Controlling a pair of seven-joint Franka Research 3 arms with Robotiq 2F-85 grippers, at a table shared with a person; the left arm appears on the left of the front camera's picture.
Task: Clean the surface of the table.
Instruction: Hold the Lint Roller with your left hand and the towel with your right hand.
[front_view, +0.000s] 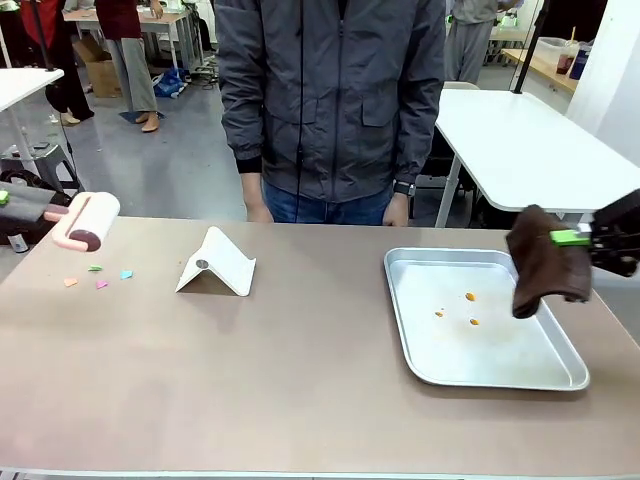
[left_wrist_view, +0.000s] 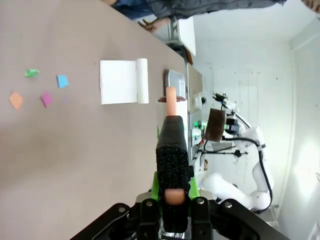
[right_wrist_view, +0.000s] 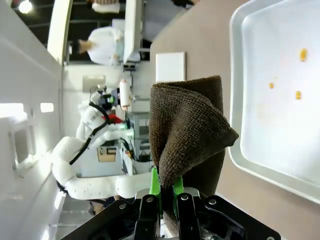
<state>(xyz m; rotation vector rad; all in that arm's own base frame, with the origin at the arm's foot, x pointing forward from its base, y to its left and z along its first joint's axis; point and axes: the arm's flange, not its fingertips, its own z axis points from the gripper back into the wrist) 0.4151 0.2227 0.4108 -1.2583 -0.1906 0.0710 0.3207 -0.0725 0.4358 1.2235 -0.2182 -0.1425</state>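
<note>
Your left claw (front_view: 8, 204) is clamped tight on the handle of a lint roller (front_view: 90, 222), and the roller head sticks out past the fingertips, held up off the desk (front_view: 300, 390). The desk lies below both claws and is the widest thing in front of you. Just past the roller and lower down, a few coloured paper scraps (front_view: 98, 276) lie loose on the desk. Farther out from that claw, toward the middle, stands a white stand (front_view: 218, 266).

Your right claw (front_view: 573, 238) is pinched closed on a brown cloth (front_view: 545, 262) - the wrist view shows the green pads (right_wrist_view: 155, 186) gripping a folded edge. The cloth hangs down from the claw over the right rim of a metal tray (front_view: 402, 305); you cannot tell whether it touches the rim. Inward from that claw, three orange crumbs (front_view: 470, 297) sit on the tray floor. A person (front_view: 330, 100) stands at the far side - hands at the desk's edge.
</note>
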